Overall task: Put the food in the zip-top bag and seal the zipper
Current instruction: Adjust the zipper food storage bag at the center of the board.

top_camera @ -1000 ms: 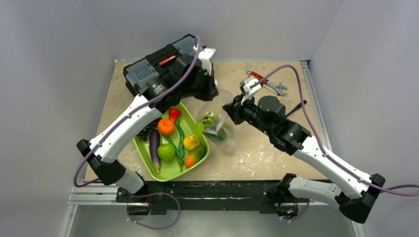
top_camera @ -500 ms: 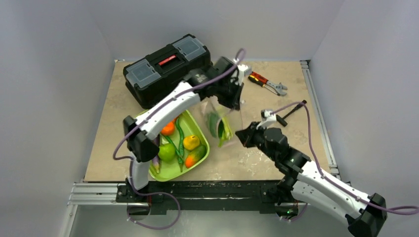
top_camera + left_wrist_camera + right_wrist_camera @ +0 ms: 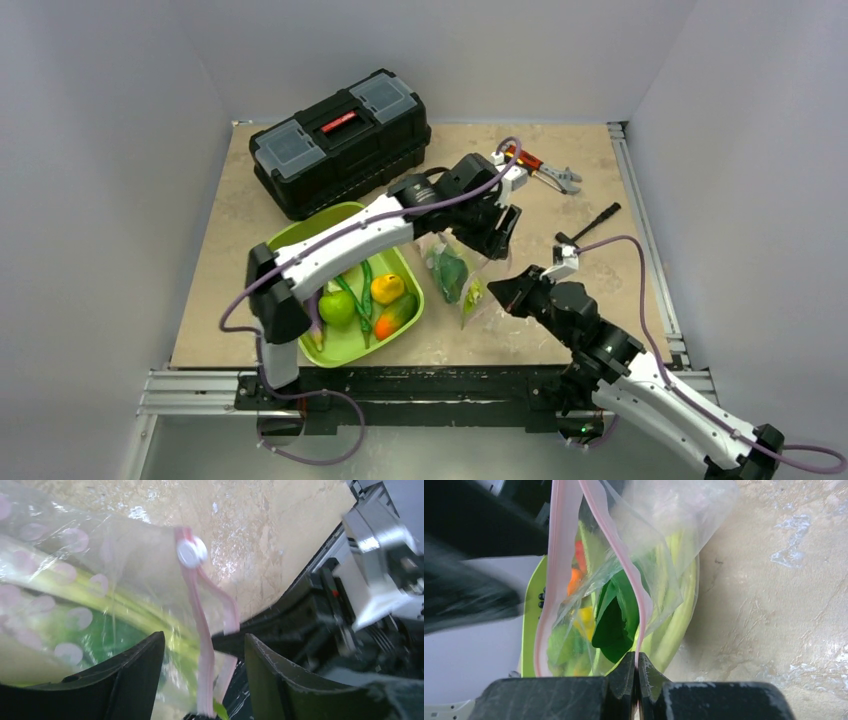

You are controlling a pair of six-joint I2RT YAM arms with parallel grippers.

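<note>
The clear zip-top bag [image 3: 455,272] hangs between both grippers just right of the tray, with a leafy green bok choy [image 3: 616,620] inside. My right gripper [image 3: 636,672] is shut on one side of the pink zipper [image 3: 556,555], and the bag's mouth gapes. My left gripper [image 3: 205,652] is open, and the pink zipper [image 3: 200,615] with its white slider [image 3: 191,553] hangs loose between its fingers. More food lies in the lime-green tray [image 3: 345,352]: a green apple [image 3: 337,307], a yellow fruit [image 3: 387,288], green chili peppers and a purple eggplant [image 3: 314,332].
A black toolbox [image 3: 340,140] stands at the back left. Red-handled pliers [image 3: 540,165] and a black hand tool [image 3: 590,222] lie at the back right. The left arm arches over the tray.
My left gripper swung from the toolbox to the right and nearer with the bag, then opened its jaws. My right gripper drew back toward the near edge, still holding the zipper.
</note>
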